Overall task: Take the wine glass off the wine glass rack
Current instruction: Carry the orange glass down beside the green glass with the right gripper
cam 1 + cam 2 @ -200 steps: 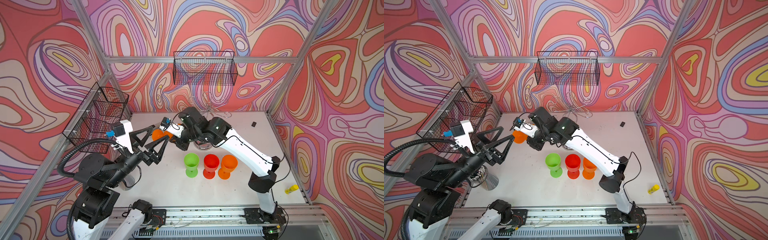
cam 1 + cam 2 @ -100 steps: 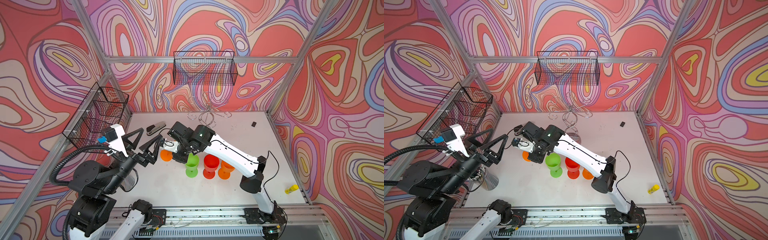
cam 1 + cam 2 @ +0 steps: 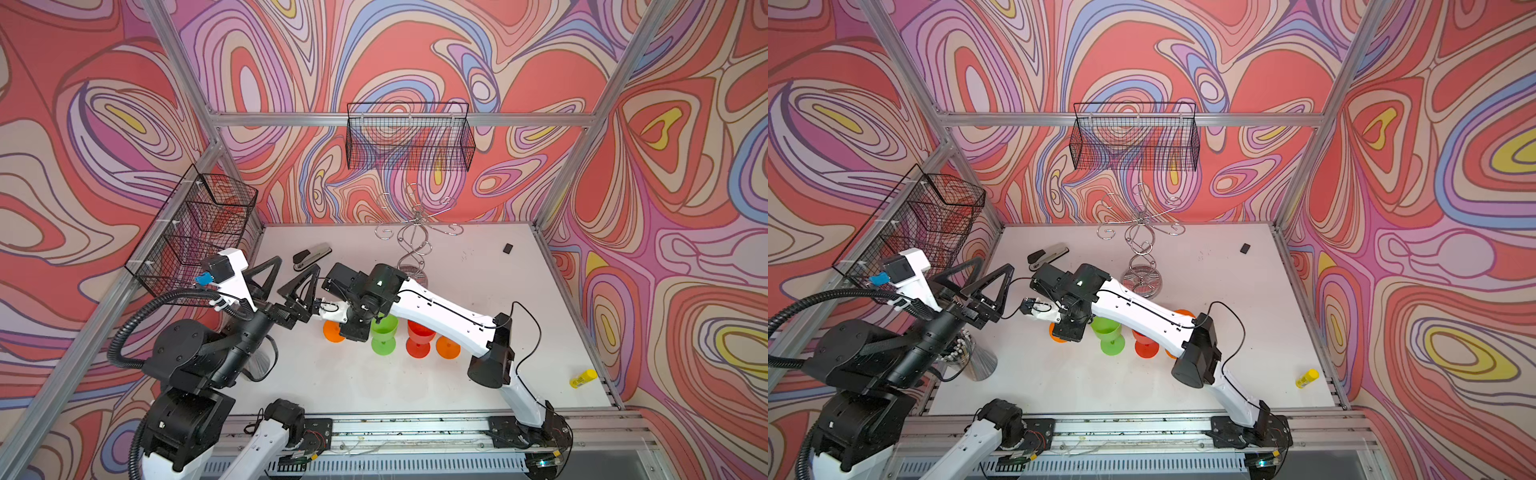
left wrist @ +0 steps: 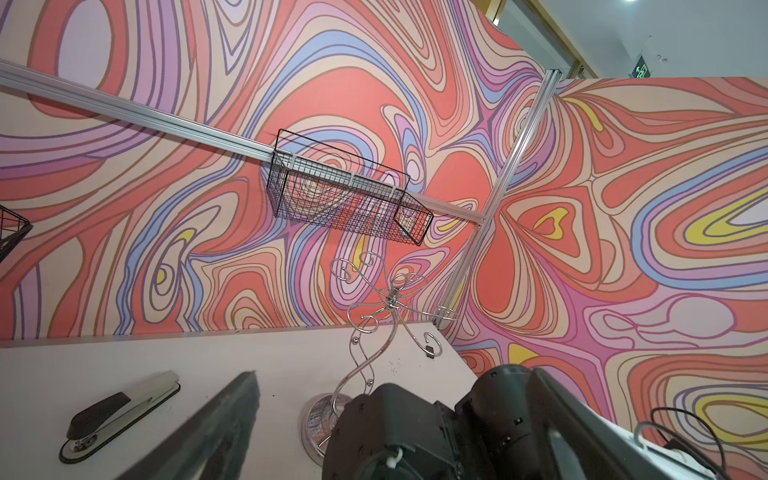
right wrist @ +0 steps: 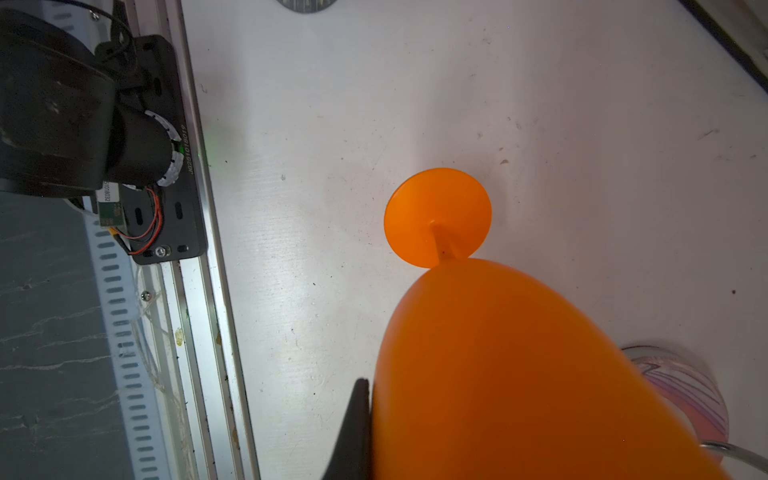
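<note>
The wine glass [image 5: 519,374] was bright orange plastic, with a fat round bowl, a thin stem and a flat round foot. It stood upright, foot down, over the white table [image 3: 332,386]. I could not tell if the foot touched the table. The glass was off the wine glass rack [image 3: 413,245] and well apart from it, nearer and to the left. It was just left of a green glass [image 3: 383,332]. A red glass [image 3: 419,336] and another orange glass [image 3: 448,347] stood in a row to the right of the green one.

The rack was shiny silver wire with a twisty stem, a round base and curly hooks on top. It stood at the far side of the table.

The right gripper [image 3: 354,332] pointed down, its jaws pressed together, pinching the bowl's thin edge. The left gripper [image 3: 295,266] was spread wide in the air with nothing in it, just left of the right arm.

In both top views only the orange foot [image 3: 1054,331] peeked out, because the gripper hid the bowl. The right wrist view showed the bowl, stem and foot, with one black finger [image 5: 353,428] against the bowl. The left wrist view showed the rack [image 4: 374,332] from low down and a stapler [image 4: 120,411] lying on the table.
</note>
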Available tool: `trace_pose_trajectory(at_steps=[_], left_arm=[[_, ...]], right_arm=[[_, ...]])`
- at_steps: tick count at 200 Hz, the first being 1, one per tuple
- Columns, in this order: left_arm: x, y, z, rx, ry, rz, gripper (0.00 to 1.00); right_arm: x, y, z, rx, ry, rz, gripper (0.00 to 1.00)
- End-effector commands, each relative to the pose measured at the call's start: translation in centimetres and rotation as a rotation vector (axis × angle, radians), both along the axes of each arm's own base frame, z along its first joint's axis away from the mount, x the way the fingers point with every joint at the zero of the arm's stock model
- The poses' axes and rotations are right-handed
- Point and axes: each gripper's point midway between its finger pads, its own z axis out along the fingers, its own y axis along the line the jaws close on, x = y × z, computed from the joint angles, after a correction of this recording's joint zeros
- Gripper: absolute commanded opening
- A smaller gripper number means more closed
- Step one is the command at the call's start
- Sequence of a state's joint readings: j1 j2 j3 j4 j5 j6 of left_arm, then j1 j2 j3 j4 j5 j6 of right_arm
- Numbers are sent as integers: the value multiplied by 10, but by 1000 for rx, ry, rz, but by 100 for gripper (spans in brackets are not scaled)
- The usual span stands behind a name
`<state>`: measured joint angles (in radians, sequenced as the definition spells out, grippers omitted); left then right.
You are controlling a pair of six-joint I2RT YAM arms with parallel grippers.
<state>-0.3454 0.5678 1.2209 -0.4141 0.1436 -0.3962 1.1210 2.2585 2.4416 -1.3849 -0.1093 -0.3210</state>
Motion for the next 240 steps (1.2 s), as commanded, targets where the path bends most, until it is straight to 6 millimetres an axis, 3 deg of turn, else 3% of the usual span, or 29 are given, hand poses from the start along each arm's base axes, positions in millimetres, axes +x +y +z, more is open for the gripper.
trace_pose_trajectory(at_steps=[1,43,80,141,205,240], left_arm=[[-2,9,2,-9,-18,42,98],[-5,11,5,-18,-28,49,97],[-3,10,5,-24,-25,44,97],[0,6,4,-27,-19,29,97],[2,4,1,-24,-13,20,97],[2,3,1,-24,-14,18,96]], right_arm=[[-6,2,-18,-49,6,22,0],[-9,0,-45,-144,-33,33,0],[-10,-5,-55,-200,-72,45,0],[-8,-11,-58,-255,-140,59,0],[-13,-4,-58,-232,-131,81,0],[-14,-4,-59,-233,-125,87,17]])
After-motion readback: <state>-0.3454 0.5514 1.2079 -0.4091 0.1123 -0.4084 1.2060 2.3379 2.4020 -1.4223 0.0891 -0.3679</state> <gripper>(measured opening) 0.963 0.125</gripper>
